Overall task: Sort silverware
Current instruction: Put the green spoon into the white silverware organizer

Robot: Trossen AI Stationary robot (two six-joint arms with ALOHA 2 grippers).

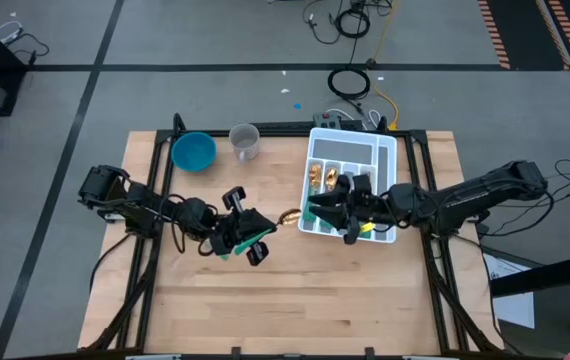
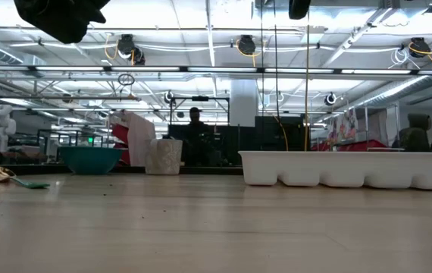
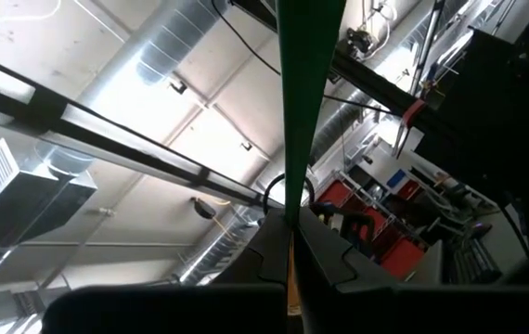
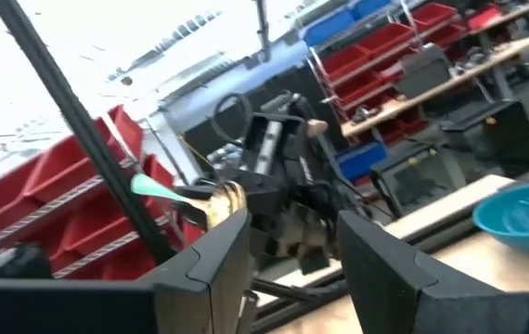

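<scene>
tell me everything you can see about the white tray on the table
The white tray is a rectangular organizer that looks like plastic, split into long compartments with rounded bases visible in the low view. It lies flat on the wooden table, on the right half toward the far edge. Gold silverware lies in its compartments on the side nearest the table's middle. The right tool hovers open over its near corner; it does not touch the tray.

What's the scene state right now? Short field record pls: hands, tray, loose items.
left hand: shut on a green-handled utensil, raised over mid-table
right hand: open, empty, at the near left end of the white tray
tray: some gold silverware inside
loose: one gold-headed, green-handled piece lying on the table
others: blue bowl, grey cup, back left
</scene>
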